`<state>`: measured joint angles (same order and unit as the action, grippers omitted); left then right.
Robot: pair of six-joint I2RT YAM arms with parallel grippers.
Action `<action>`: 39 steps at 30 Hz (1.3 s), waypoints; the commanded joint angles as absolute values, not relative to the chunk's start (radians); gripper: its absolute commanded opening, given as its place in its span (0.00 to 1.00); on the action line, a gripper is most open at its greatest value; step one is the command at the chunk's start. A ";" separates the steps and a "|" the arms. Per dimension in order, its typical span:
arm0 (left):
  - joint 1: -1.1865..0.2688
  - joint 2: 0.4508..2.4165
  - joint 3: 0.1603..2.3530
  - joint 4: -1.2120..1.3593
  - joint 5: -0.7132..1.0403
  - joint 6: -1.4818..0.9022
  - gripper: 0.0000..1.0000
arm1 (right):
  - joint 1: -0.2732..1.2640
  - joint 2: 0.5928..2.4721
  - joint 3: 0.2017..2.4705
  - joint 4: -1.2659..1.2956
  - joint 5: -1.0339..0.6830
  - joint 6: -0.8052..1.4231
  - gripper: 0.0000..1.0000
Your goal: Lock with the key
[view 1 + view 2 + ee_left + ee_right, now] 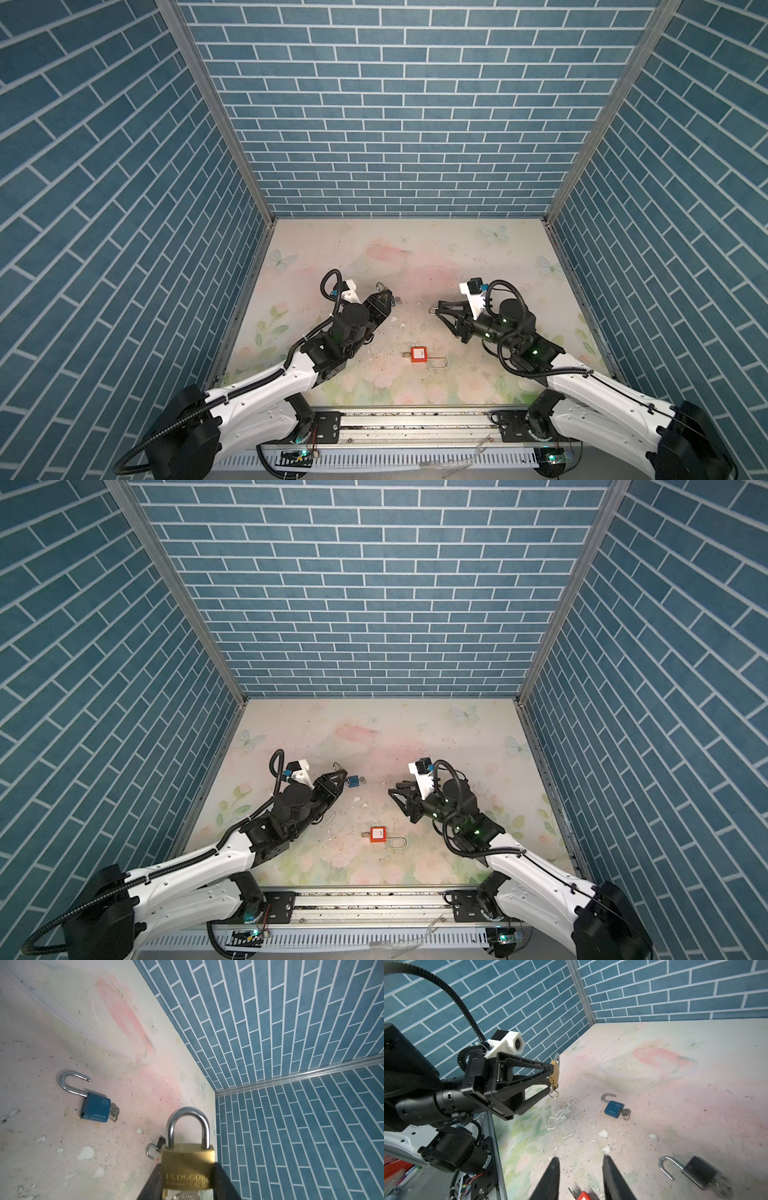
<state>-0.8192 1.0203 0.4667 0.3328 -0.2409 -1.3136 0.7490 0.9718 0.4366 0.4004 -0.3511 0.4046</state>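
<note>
Left gripper (551,1076) is pinching the boxy brass padlock (187,1158), shiny steel shackle (188,1110) up — right gripper (580,1158) is hovering, jaws apart, over the flaky tabletop (675,1109).

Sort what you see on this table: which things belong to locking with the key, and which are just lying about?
In the job: brass padlock, held by the left gripper; key in its base; open right gripper.
Lying about: blue padlock, open; black padlock, open; red padlock; paint flakes.
</note>
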 commanded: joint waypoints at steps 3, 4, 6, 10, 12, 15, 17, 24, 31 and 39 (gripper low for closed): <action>-0.801 1.014 0.495 0.304 -0.210 -1.389 0.00 | 0.808 1.097 0.529 0.518 -0.319 0.402 0.33; -0.799 1.015 0.493 0.299 -0.209 -1.391 0.00 | 0.818 1.120 0.543 0.528 -0.317 0.401 0.32; -0.799 1.013 0.494 0.295 -0.209 -1.394 0.00 | 0.834 1.163 0.565 0.553 -0.315 0.401 0.32; -0.794 1.011 0.491 0.290 -0.203 -1.394 0.00 | 0.870 1.254 0.621 0.582 -0.322 0.405 0.30; -0.791 1.007 0.492 0.284 -0.203 -1.396 0.00 | 0.883 1.294 0.645 0.591 -0.325 0.406 0.29; -0.786 0.999 0.490 0.277 -0.204 -1.397 0.00 | 0.904 1.345 0.666 0.610 -0.324 0.407 0.28; -0.783 0.996 0.488 0.273 -0.204 -1.397 0.00 | 0.912 1.374 0.678 0.624 -0.322 0.409 0.27; -0.779 0.996 0.485 0.267 -0.202 -1.401 0.00 | 0.929 1.457 0.714 0.642 -0.318 0.407 0.26; -0.779 1.012 0.484 0.272 -0.192 -1.404 0.00 | 0.930 1.507 0.739 0.654 -0.319 0.407 0.26; -0.776 1.017 0.489 0.274 -0.192 -1.398 0.00 | 0.930 1.552 0.760 0.654 -0.333 0.408 0.24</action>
